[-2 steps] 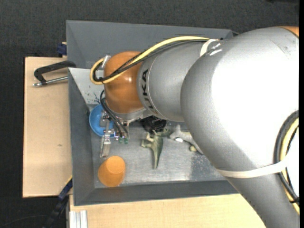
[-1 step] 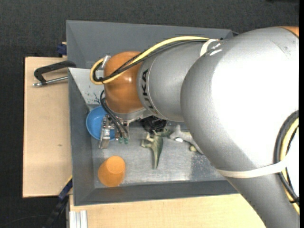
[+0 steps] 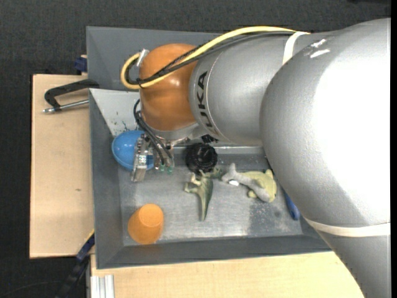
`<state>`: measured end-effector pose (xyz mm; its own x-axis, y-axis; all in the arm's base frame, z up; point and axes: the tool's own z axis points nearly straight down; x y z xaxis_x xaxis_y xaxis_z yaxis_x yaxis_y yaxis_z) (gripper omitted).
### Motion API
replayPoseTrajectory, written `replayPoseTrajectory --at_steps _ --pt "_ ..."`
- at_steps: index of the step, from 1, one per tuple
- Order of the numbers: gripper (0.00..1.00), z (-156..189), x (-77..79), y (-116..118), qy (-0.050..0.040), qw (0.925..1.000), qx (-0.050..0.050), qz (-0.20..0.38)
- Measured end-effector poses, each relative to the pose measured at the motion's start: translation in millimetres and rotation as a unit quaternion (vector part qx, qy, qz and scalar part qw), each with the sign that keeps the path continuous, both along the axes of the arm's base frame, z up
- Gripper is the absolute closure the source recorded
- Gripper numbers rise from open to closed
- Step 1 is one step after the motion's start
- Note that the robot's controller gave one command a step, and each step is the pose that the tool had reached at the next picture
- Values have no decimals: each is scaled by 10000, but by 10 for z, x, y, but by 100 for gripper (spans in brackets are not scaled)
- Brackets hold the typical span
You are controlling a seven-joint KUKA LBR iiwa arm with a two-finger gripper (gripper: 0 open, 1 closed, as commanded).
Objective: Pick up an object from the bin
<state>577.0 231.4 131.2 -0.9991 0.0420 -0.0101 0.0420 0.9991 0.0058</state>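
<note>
Grey arm (image 3: 298, 104), orange wrist cover (image 3: 166, 89), nearest lens, reaching in from 3 o'clock. Gripper (image 3: 151, 163) low at 9 o'clock side of bin (image 3: 236, 221), just beside one blue egg-shaped ball (image 3: 124, 149); opening and any hold: cannot tell. One orange ball (image 3: 146, 223) at 7 o'clock. Mid-bin: one green dinosaur (image 3: 203, 192), one black round thing (image 3: 201, 158). One pale toy animal (image 3: 259, 184) at 4 o'clock.

The arm (image 3: 298, 104) reaches in from the right of the frame, and its gripper (image 3: 147, 163) is low over the left-centre of the grey bin (image 3: 186, 244), just beside a blue ball (image 3: 123, 148). Right of the gripper lie a black round thing (image 3: 201, 157), a green toy dinosaur (image 3: 203, 194) and a pale yellowish toy animal (image 3: 260, 184). An orange rounded thing (image 3: 146, 222) sits apart at lower left.
</note>
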Motion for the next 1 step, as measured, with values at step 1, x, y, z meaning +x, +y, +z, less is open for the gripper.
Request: replayPoseTrajectory --at_steps 1 --pt "100 175 15 11 16 10000 -5 6"
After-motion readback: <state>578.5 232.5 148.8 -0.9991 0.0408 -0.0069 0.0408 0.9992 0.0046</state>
